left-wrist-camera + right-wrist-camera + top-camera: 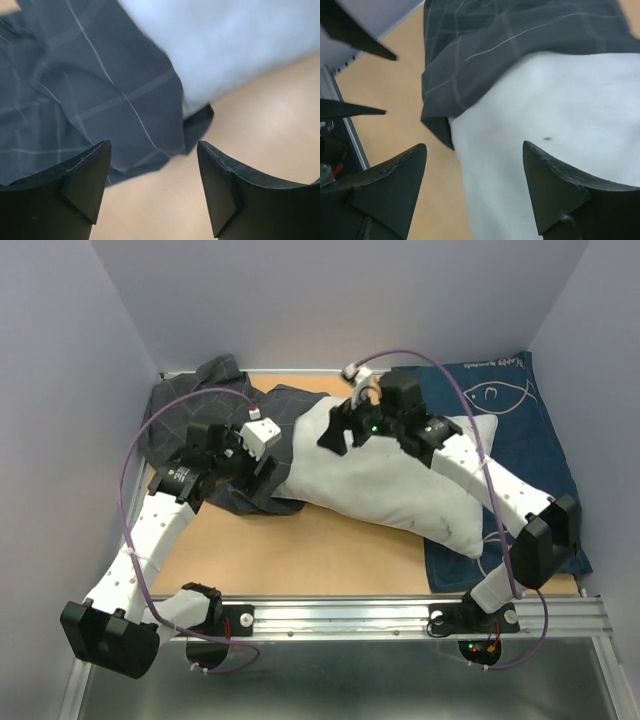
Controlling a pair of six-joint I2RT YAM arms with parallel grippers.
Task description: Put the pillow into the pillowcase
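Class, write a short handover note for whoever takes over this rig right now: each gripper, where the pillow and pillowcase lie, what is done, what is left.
Left gripper: open, empty, above the pillowcase edge.
Right gripper: open, empty, over the pillow end.
Pillow lies across the table, right end on the navy fish cloth. The pillowcase, back left, laps over the pillow's left end.
Done: at most that end is started.
Left: most of the pillow is uncovered; pull the pillowcase over it.
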